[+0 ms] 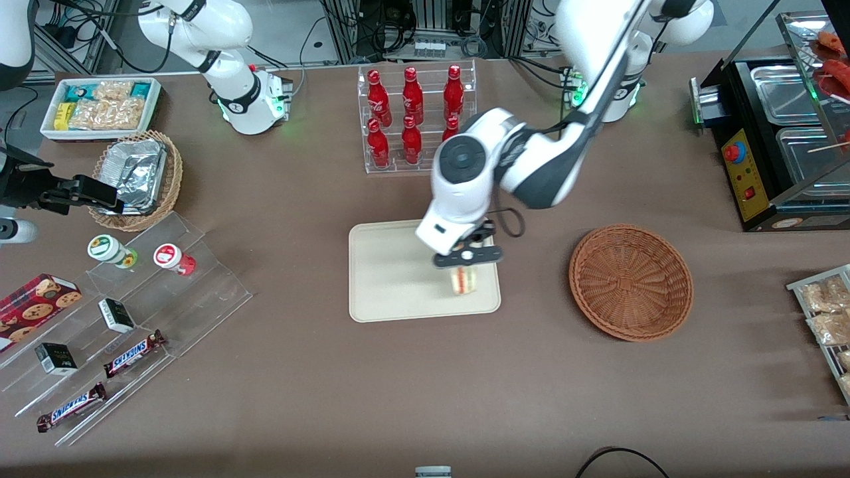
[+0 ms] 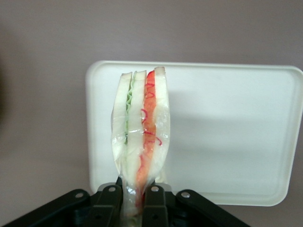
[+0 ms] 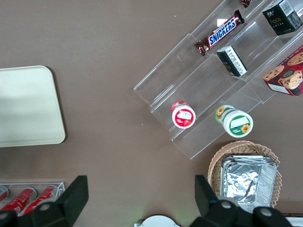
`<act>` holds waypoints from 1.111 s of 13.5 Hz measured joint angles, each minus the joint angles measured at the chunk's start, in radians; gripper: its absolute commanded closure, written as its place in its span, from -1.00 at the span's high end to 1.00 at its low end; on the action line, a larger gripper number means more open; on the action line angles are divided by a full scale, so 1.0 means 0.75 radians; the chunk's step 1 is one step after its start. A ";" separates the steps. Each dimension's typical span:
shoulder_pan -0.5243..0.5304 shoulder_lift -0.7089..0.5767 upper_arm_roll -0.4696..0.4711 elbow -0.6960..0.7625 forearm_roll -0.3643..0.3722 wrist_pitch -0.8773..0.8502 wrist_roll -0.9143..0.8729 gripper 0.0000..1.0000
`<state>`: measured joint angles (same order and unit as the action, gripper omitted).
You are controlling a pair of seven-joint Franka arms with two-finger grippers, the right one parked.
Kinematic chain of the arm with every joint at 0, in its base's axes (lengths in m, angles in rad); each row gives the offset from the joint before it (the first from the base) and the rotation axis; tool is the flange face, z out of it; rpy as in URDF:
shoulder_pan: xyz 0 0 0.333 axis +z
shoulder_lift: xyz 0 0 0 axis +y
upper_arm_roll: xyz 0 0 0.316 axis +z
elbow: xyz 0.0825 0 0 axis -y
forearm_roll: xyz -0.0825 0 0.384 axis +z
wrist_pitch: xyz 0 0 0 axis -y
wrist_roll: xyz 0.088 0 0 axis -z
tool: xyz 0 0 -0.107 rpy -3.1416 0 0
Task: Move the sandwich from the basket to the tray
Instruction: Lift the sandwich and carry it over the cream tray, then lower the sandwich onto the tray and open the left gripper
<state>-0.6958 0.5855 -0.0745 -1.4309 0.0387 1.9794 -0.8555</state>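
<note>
My left gripper [image 1: 466, 267] is shut on the clear-wrapped sandwich [image 1: 464, 281] and holds it above the cream tray [image 1: 392, 272], over the tray's end nearest the basket. In the left wrist view the sandwich [image 2: 141, 137] hangs upright from my gripper [image 2: 135, 201], its white bread, green and red-orange layers showing, with the tray [image 2: 227, 127] below it. The reddish-brown wicker basket [image 1: 631, 281] sits empty beside the tray, toward the working arm's end of the table.
A clear rack of red bottles [image 1: 415, 116] stands farther from the front camera than the tray. A clear stepped shelf [image 1: 133, 318] with snack bars and cups, a tan basket with foil container [image 1: 136, 179] and a white snack bin [image 1: 99, 106] lie toward the parked arm's end.
</note>
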 measured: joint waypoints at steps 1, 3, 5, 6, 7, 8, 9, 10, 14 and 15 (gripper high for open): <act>-0.030 0.052 0.000 0.027 0.000 0.028 -0.007 -1.00; -0.075 0.131 0.000 0.053 0.000 0.104 -0.010 -1.00; -0.097 0.184 0.000 0.064 0.000 0.142 -0.010 -1.00; -0.100 0.204 0.000 0.066 0.000 0.162 -0.010 -1.00; -0.101 0.221 0.000 0.067 0.000 0.175 -0.010 -1.00; -0.102 0.233 0.000 0.068 0.000 0.180 -0.010 -1.00; -0.104 0.243 0.000 0.068 0.001 0.184 -0.010 -1.00; -0.106 0.252 0.000 0.068 0.001 0.189 -0.010 -1.00; -0.119 0.269 0.000 0.068 0.001 0.206 -0.010 0.99; -0.119 0.271 0.000 0.068 0.001 0.206 -0.010 0.99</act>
<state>-0.7848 0.7889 -0.0743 -1.3795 0.0393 2.1339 -0.8627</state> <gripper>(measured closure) 0.780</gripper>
